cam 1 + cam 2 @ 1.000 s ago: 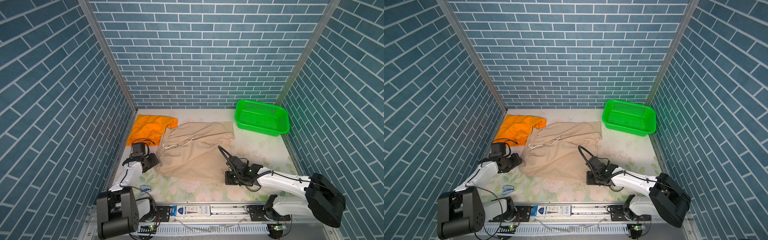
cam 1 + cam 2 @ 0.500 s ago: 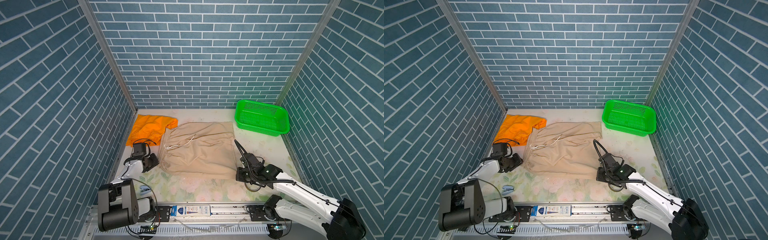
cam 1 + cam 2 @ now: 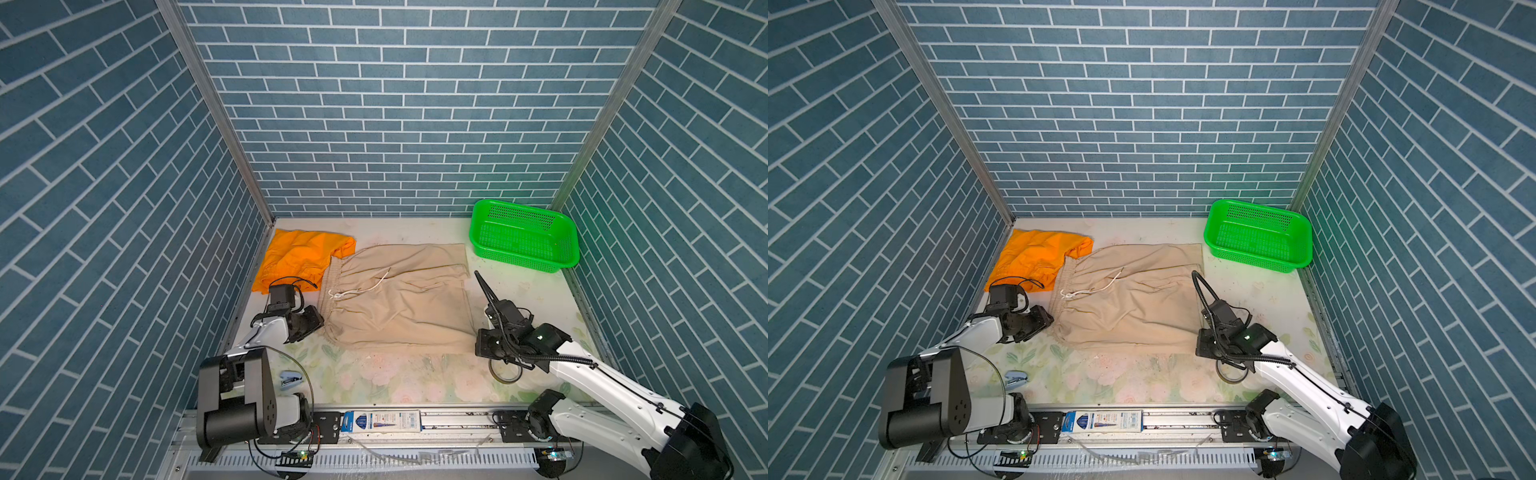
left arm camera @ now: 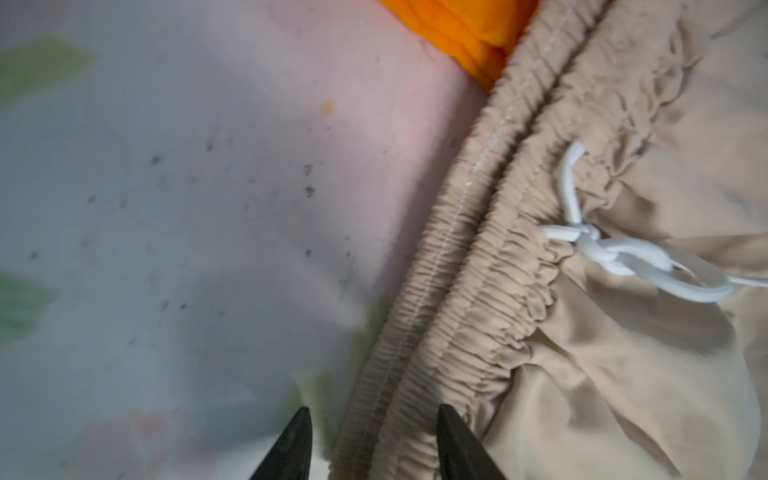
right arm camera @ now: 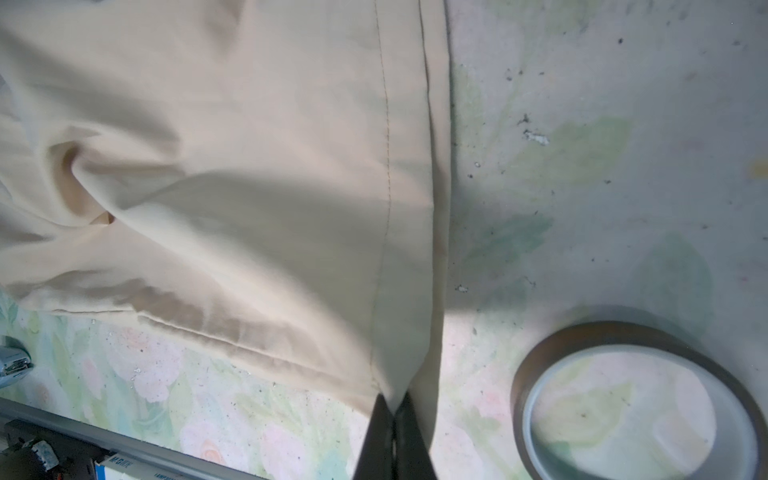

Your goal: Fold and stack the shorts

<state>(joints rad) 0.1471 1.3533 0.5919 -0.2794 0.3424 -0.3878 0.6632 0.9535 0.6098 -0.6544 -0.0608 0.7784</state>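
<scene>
The right hand (image 5: 392, 402) is pinched tight on a hem corner of the beige shorts (image 3: 399, 309); the left hand (image 4: 370, 417) stands half open, straddling their waistband (image 4: 449, 316). They lie spread mid-counter (image 3: 395, 376) – the orange shorts (image 3: 297, 257) touch them at the far-left corner.

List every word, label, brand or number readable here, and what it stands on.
Nothing can be read for certain.
Blue-and-white box on the front rail: printed label, too small to read in both top views; in the right wrist view a few cut-off letters, blurred.
Beige shorts, orange shorts, green basket, tape roll: no text seen.
</scene>
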